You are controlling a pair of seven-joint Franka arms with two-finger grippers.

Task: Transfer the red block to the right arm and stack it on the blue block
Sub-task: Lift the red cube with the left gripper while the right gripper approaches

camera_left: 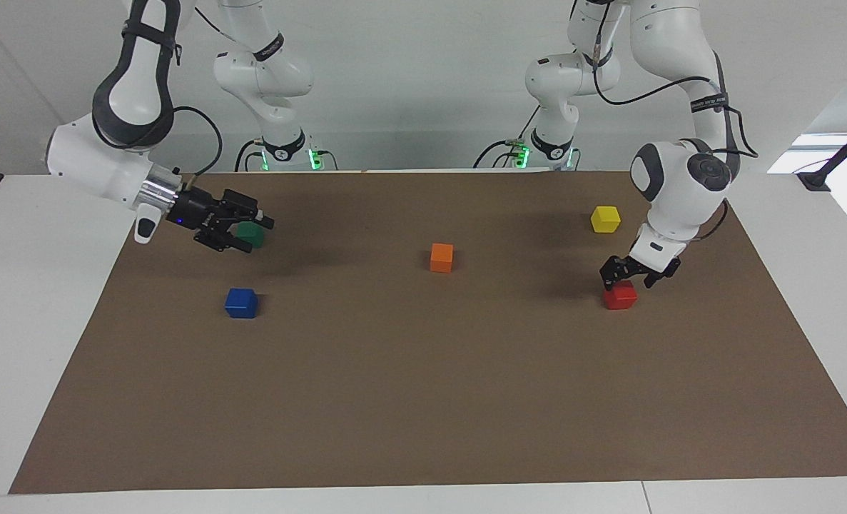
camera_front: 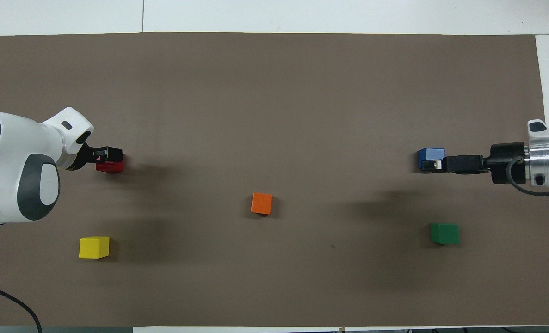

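The red block lies on the brown mat toward the left arm's end of the table; it also shows in the overhead view. My left gripper points down, open, its fingertips level with the block's top edge and straddling it; in the overhead view the left gripper covers part of the block. The blue block lies toward the right arm's end. My right gripper, with the blue light, hangs tilted downward in the air, open and empty, above the mat near the blue block.
A green block lies nearer to the robots than the blue block, partly hidden by the right gripper in the facing view. An orange block sits mid-mat. A yellow block lies nearer to the robots than the red block.
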